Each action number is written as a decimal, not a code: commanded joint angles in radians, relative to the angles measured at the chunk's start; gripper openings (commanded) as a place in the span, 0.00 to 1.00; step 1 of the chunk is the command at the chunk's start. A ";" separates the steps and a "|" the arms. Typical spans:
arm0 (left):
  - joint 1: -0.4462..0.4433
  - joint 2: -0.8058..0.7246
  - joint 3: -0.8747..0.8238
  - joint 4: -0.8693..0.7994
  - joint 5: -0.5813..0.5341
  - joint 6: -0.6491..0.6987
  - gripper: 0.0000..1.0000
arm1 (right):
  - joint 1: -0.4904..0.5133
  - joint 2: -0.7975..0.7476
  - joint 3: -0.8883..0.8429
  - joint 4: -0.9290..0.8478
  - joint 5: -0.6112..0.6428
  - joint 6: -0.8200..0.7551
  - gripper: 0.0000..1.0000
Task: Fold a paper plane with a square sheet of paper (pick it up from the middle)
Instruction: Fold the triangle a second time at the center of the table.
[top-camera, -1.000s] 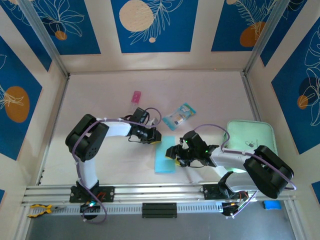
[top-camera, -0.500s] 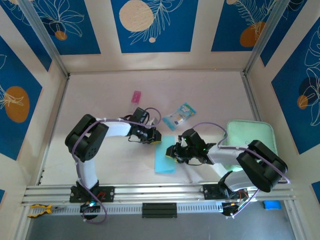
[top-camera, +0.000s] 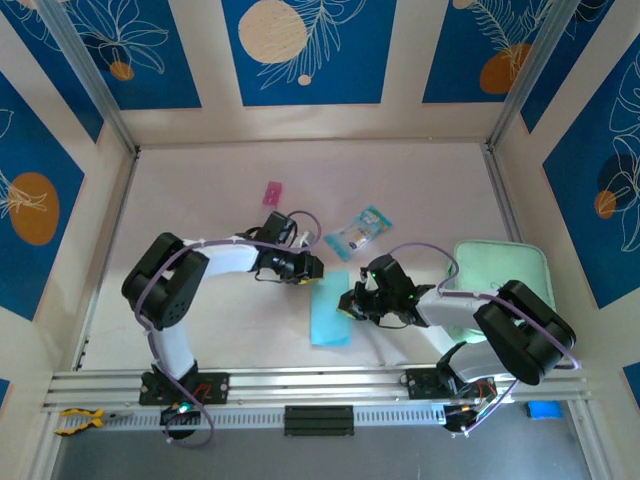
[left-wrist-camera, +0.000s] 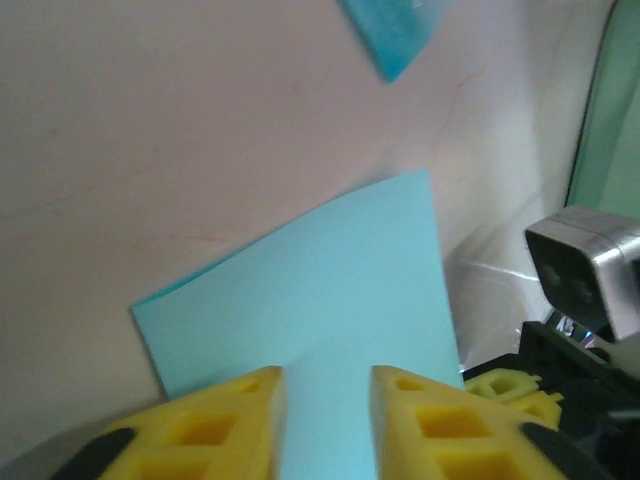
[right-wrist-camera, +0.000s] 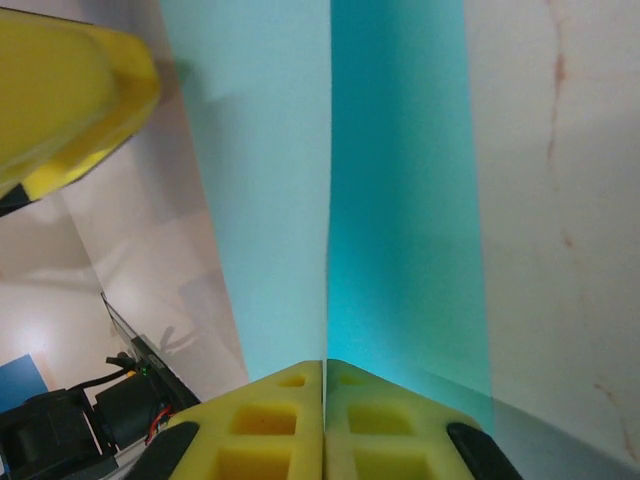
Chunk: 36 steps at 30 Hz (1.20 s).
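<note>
Right wrist: smooth cyan sheet (right-wrist-camera: 400, 200) (sharp centre fold)

Cream walls (top-camera: 400, 120) far, left and right carry blue panels (top-camera: 305, 50) with white leaves and orange discs. The table (top-camera: 200, 190) is pale pink; a metal rail (top-camera: 320, 382) lines its near edge.

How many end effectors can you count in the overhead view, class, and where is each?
2. The left end effector is at the far left corner of the light-blue sheet; the right end effector grips its right edge.
</note>
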<state>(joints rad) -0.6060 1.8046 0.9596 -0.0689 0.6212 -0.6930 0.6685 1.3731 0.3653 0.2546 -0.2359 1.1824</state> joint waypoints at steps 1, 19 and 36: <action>0.006 -0.086 -0.018 -0.034 -0.049 0.027 0.40 | -0.007 0.029 0.012 0.015 -0.013 -0.019 0.06; 0.040 -0.336 -0.124 -0.170 -0.292 0.067 0.60 | 0.009 0.245 0.200 0.046 -0.063 -0.044 0.09; -0.179 -0.487 -0.258 -0.073 -0.351 0.189 0.54 | -0.056 0.218 0.223 -0.064 -0.140 -0.119 0.18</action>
<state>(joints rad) -0.7261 1.3609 0.7319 -0.1669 0.3470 -0.5842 0.6239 1.6054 0.5659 0.2237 -0.3298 1.0973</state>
